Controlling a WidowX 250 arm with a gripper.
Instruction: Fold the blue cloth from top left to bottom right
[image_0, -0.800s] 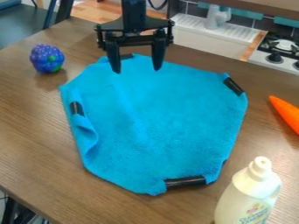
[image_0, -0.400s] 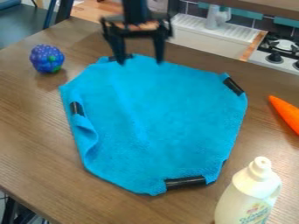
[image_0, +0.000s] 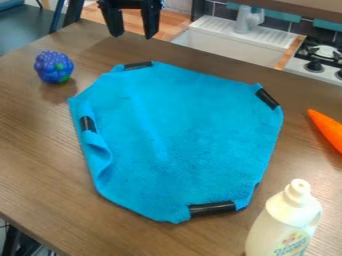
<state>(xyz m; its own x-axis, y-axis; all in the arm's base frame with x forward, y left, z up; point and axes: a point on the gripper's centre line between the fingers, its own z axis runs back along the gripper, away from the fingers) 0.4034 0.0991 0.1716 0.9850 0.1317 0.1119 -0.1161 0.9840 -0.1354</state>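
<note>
Fingers (image_0: 151, 22) just moved back off the top of the cloth (image_0: 174, 130); they were over its edge, now they're up past the ball (image_0: 53, 67), above it and to its right as the camera sees it. Apart, nothing between them. Cloth hasn't shifted with me, so that move carried nothing. It's on the desk (image_0: 40, 160), right of the ball and mostly lower in view, spread out, no half-fold across it. My read: fold isn't done, and I'm in a retreat, either to re-aim or to quit. Orientation: cloth is a rough octagon, nearly as wide as long, so the long axis is weak. Best call, it runs from the top strip (image_0: 138, 65), right of the ball, down and rightward to the bottom strip (image_0: 212, 208), far lower right of the ball. That's about the fold direction too. The side nearest the ball has its own strip (image_0: 88, 124) and a ruffled, part-rolled edge below that. If I go again: come down at the top strip, pinch the edge, lift, carry down-right. Risks: closing on air above thin fabric, or the ruffle bunching and skewing the fold.
</note>
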